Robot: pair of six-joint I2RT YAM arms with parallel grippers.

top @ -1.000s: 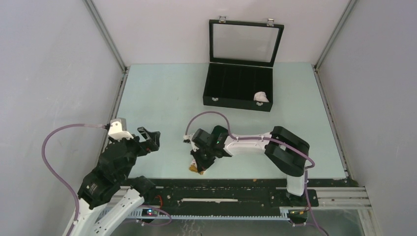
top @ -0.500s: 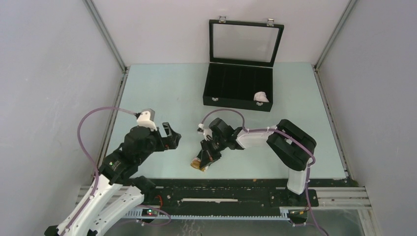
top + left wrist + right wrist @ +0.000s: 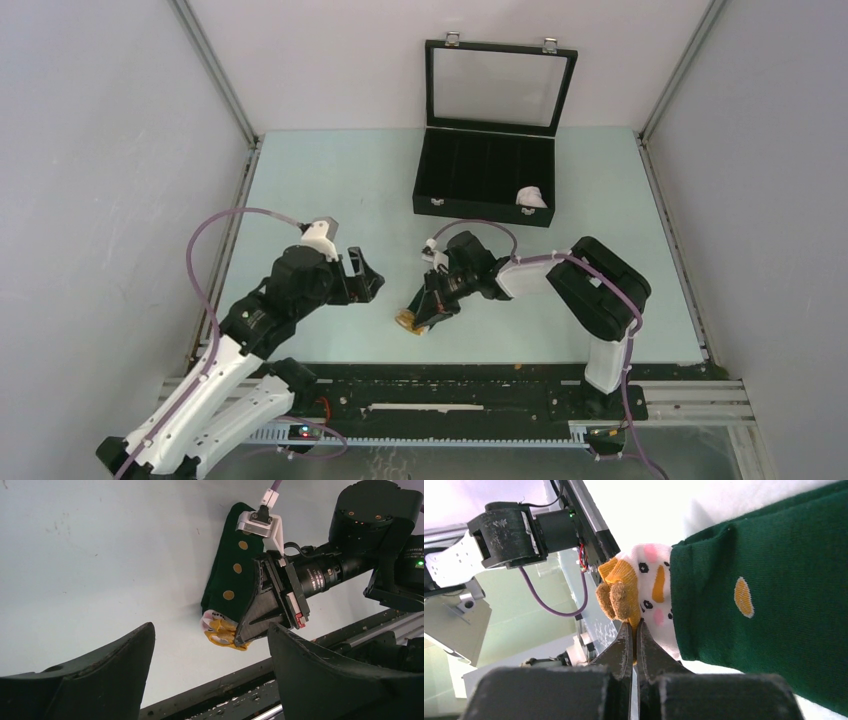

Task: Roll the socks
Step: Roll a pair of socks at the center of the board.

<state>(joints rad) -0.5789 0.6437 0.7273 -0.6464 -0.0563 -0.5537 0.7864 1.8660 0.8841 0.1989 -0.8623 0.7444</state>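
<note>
Green dotted sock [image 3: 227,580] partly hidden behind right fingers [image 3: 263,611].

No legible text, tiny white print on camera lens barrel [image 3: 320,577], unreadable

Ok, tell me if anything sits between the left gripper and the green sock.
Nothing visible does. Only bare table lies between the open left gripper and the green sock. The right gripper is shut on the sock's orange end, nearest the arms' bases, so that end is taken.
</note>
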